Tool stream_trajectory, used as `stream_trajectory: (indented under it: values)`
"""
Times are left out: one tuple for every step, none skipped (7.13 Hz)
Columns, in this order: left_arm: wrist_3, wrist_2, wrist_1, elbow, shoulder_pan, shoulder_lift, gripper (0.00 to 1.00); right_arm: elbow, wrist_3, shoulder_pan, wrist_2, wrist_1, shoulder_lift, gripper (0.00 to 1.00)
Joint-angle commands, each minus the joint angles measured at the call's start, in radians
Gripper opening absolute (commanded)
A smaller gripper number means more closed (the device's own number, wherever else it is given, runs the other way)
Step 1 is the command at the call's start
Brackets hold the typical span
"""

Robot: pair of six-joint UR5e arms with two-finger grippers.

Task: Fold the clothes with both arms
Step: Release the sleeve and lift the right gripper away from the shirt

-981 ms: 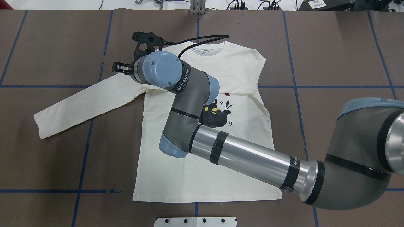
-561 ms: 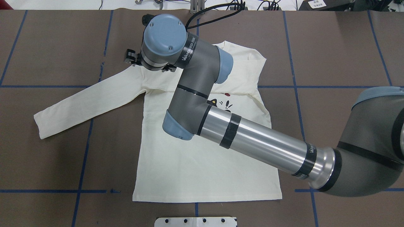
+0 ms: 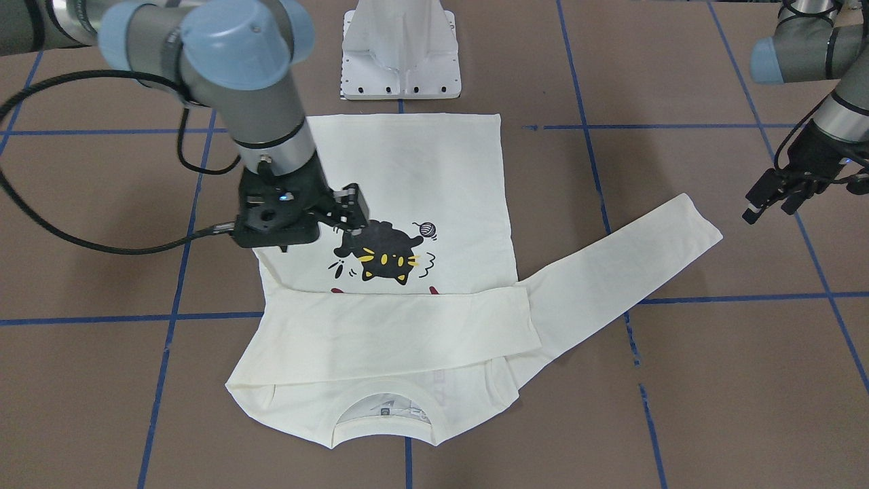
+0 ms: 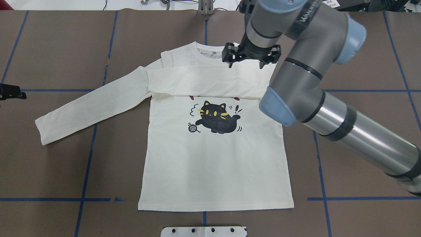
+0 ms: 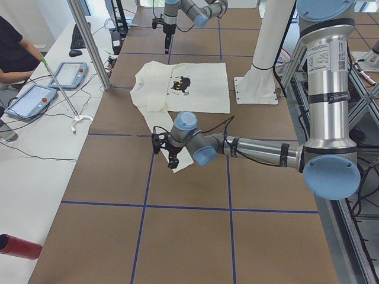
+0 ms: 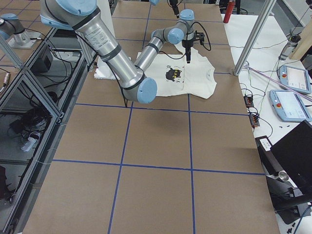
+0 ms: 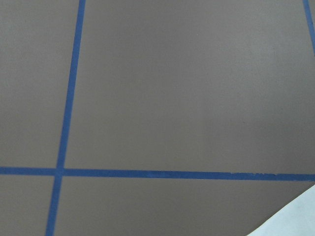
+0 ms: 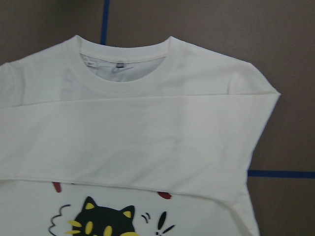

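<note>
Right end effector (image 4: pixel 246 62): jaws spread, nothing between them, raised off the cloth. Directly below it lie the collar (image 8: pixel 123 73) and the right shoulder of the shirt (image 4: pixel 213 164).

The shirt lies flat on the brown surface (image 4: pixel 361 49), front side up. Its hem is on the robot's side of this end effector.

One sleeve (image 4: pixel 204 82) is folded across the chest, just beneath the end effector and running away from it toward the robot's left. It covers the dark-red lettering (image 4: pixel 192 97); only small bits peek out at its lower edge. The cat print (image 4: pixel 215 118) is fully exposed, just past that edge.

Left end effector (image 3: pixel 768 207): fingers apart, empty, hanging above bare surface. The cuff of the outstretched sleeve (image 4: pixel 88 105) is near it but not touching. The rest of the shirt is well off toward the right arm.

The left wrist camera shows blue tape lines (image 7: pixel 147 173) and a cream cloth corner at the lower right edge.
</note>
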Motion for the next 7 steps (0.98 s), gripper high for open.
stream_trajectory:
  values:
    - [-0.193,0.158,-0.023,-0.016,0.166,0.029,0.98,0.13,-0.202,0.116,0.105,-0.048,-0.213,1.0]
    - [-0.241,0.246,-0.023,-0.004,0.264,0.029,0.98,0.159,-0.271,0.152,0.121,-0.047,-0.28,1.0]
    - [-0.24,0.254,-0.023,0.013,0.279,0.026,0.98,0.161,-0.339,0.195,0.168,-0.044,-0.326,1.0]
    - [-0.236,0.257,-0.023,0.033,0.279,0.026,0.97,0.163,-0.388,0.231,0.197,-0.044,-0.365,1.0]
    - [-0.212,0.257,-0.023,0.039,0.279,0.027,0.97,0.163,-0.407,0.243,0.197,-0.044,-0.382,1.0]
    - [-0.206,0.257,-0.024,0.056,0.279,0.021,0.97,0.163,-0.407,0.243,0.196,-0.042,-0.387,1.0]
    - [-0.204,0.257,-0.024,0.079,0.279,0.012,0.97,0.163,-0.407,0.243,0.196,-0.042,-0.387,1.0]
